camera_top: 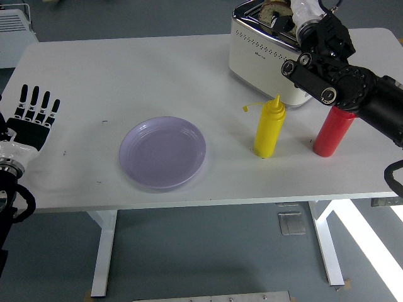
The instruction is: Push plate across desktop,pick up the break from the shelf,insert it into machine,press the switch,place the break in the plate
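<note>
We are looking from one high head camera, facing forward and down over the white table (pixel 126 63) (its near edge is running along the bottom), taking in its whole width.

1. A yellow plastic squeeze bottle (pixel 269 128) with a pointed nozzle stands upright on the white table (pixel 113 69).
2. A red plastic squeeze bottle (pixel 333 131) stands upright near it, to the right.
3. Grey floor (pixel 208 251) shows below the near edge.

Toaster (pixel 264 53) top cut by the upper frame edge, bread (pixel 274 12) mostly sunk inside, right hand (pixel 315 28) fingers unclear, red bottle (pixel 332 131) cap hidden behind the arm.
</note>
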`<state>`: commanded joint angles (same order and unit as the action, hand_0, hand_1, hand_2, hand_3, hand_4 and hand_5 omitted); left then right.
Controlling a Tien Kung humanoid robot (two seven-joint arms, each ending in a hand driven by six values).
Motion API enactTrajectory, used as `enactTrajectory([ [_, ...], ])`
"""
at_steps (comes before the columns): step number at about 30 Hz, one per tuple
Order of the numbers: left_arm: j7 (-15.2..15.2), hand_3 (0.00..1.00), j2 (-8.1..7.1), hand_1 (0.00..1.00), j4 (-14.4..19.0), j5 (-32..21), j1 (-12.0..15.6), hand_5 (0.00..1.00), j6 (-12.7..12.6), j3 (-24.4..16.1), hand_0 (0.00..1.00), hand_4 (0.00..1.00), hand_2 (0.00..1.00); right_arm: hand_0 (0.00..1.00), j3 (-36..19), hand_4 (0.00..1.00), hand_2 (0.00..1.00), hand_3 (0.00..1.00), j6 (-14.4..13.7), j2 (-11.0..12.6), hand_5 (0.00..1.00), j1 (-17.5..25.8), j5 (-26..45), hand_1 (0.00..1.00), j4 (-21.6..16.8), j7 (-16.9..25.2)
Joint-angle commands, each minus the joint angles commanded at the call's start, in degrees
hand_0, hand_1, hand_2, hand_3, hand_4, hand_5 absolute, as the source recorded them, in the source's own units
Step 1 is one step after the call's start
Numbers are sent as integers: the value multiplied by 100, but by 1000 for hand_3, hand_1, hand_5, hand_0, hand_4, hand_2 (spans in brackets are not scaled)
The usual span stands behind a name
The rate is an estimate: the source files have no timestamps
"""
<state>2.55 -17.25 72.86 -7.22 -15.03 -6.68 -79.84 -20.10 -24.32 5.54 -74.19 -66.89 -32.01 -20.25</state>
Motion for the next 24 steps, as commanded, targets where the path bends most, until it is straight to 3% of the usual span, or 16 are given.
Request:
enactTrajectory([
  [13, -5, 669, 6, 733, -19, -42, 6, 931, -31, 29, 811, 603, 679, 686, -86, 529, 773, 746, 111, 39, 2, 39, -20, 747, -42, 134],
  [18, -6, 669, 10, 732, -10, -56, 23, 929, -34, 17, 810, 604, 679, 681, -419, 526, 764, 737, 114, 166, 2, 73, -367, 741, -345, 144],
  [24, -23, 666, 18, 731, 11, -111, 44, 915, -35, -4, 809, 597, 677, 666, -1135, 530, 736, 724, 98, 592, 2, 223, -1163, 711, -1097, 107],
])
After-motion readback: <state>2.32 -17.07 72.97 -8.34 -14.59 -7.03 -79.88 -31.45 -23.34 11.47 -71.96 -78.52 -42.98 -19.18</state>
